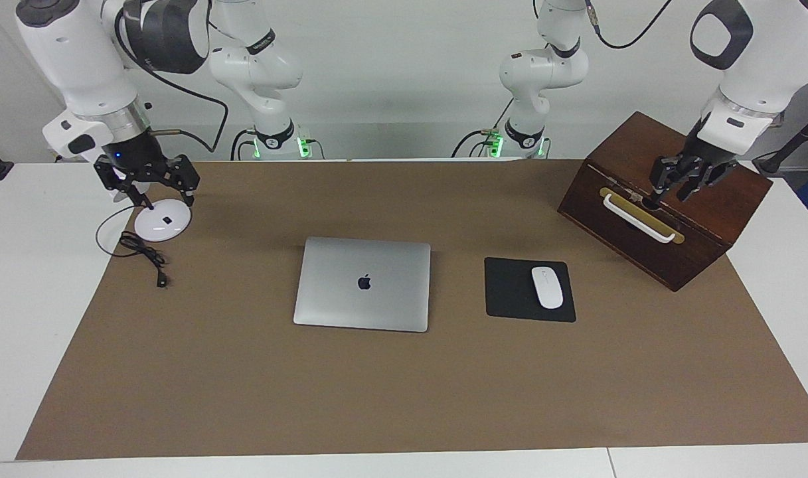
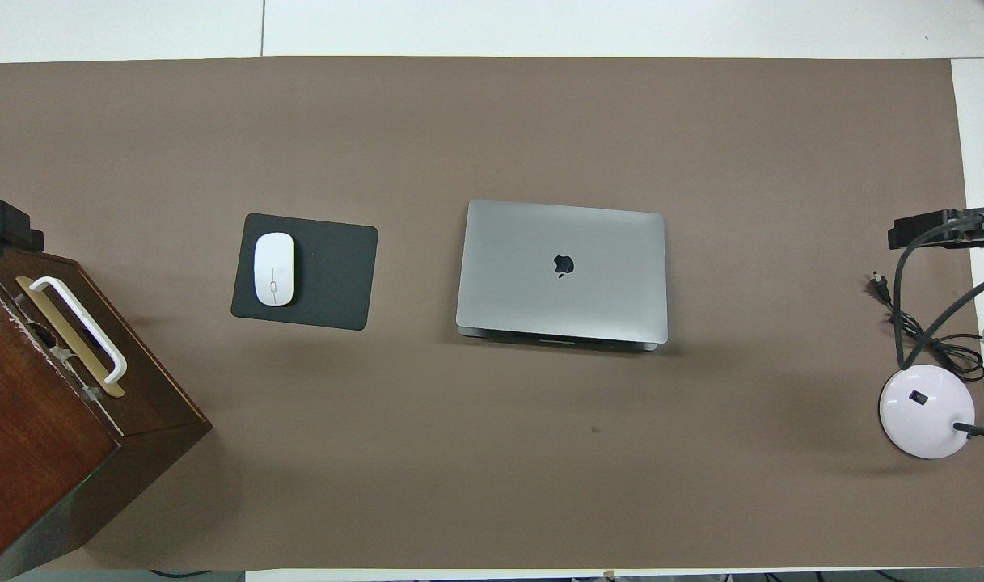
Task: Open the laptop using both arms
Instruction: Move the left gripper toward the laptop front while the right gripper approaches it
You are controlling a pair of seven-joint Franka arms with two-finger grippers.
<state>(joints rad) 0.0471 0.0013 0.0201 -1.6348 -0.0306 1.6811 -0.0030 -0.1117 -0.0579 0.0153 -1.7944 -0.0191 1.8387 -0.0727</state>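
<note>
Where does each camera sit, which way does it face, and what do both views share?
Facing view: high across the table, looking at the robots; both arms show, left tool over the wooden box, right tool over the lamp base.
Overhead view: high above the robots' end, looking steeply down; only the tools' tips show.
Shared: closed laptop, mouse pad, mouse, turned half round.

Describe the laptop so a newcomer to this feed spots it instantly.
On the brown mat, look to the middle, beside the black mouse pad toward the right arm's end. The laptop lies there closed: a silver-grey slab with a dark apple logo, wider than the pad.
</note>
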